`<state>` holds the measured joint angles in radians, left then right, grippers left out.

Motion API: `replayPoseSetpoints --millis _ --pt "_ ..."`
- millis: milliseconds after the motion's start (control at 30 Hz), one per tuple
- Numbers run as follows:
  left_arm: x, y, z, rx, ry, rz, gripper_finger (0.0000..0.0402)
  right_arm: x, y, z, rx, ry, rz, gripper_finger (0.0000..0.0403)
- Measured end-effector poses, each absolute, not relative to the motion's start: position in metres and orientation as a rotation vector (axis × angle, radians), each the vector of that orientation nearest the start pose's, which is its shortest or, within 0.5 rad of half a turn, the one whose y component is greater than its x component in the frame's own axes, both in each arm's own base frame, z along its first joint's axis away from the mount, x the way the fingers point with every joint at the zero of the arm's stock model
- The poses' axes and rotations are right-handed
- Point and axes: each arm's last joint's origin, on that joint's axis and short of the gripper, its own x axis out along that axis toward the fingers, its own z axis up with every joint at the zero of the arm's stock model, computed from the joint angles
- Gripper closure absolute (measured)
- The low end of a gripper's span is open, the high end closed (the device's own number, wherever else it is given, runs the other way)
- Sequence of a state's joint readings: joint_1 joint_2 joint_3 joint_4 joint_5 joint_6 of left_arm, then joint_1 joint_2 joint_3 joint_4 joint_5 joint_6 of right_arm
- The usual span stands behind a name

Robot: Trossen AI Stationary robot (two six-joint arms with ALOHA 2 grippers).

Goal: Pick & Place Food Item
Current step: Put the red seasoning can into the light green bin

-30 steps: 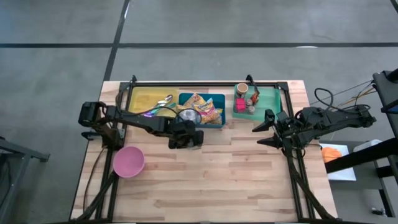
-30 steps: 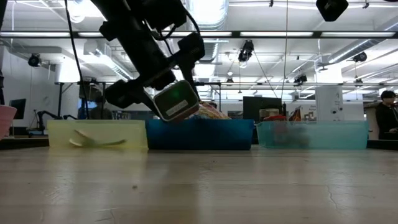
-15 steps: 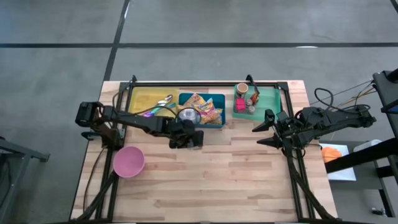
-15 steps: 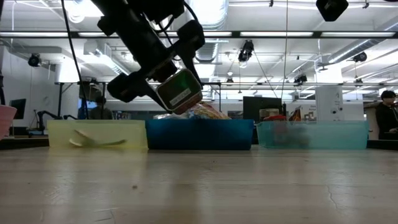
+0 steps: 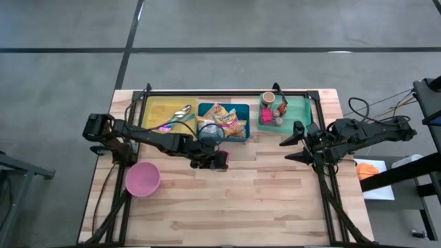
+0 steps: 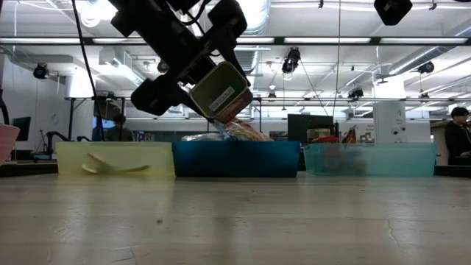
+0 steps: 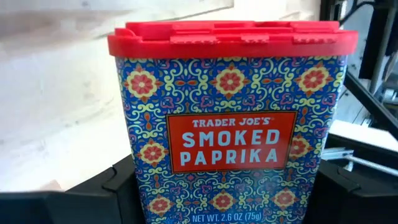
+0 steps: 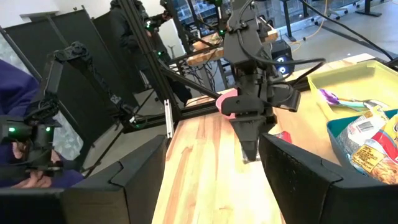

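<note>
The left gripper [image 5: 219, 160] has lifted the paprika tin [image 7: 229, 121] higher.

1. Lying open across most of the near half of the table [image 5: 262, 207], bare wood.
2. Blocking the far edge: yellow bin [image 5: 160, 110], blue bin [image 5: 242, 131], green bin [image 5: 298, 110], standing side by side.
3. Sitting near the left edge, pink bowl [image 5: 142, 178].
4. Hanging above mid-table, left claw [image 5: 215, 160] clamping a paprika tin [image 6: 219, 92].
5. Hovering beside the right edge, right claw [image 5: 289, 149].
</note>
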<state>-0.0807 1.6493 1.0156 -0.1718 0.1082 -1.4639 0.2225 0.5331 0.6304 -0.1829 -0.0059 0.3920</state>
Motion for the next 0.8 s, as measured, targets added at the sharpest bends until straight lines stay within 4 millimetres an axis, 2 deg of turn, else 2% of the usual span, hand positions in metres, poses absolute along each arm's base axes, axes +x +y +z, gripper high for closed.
replayPoseSetpoints --millis 133,533,800 --pt "0.339 -0.030 0.204 -1.311 0.781 0.391 0.0114 0.124 0.028 0.313 0.381 0.128 0.208 0.0150" --pt "0.336 -0.036 0.213 -1.250 0.762 0.334 0.0114 0.124 0.028 0.313 0.381 0.128 0.208 0.0150" --pt "0.339 -0.038 0.217 -1.202 0.757 0.226 0.0114 0.124 0.028 0.313 0.381 0.128 0.208 0.0150"
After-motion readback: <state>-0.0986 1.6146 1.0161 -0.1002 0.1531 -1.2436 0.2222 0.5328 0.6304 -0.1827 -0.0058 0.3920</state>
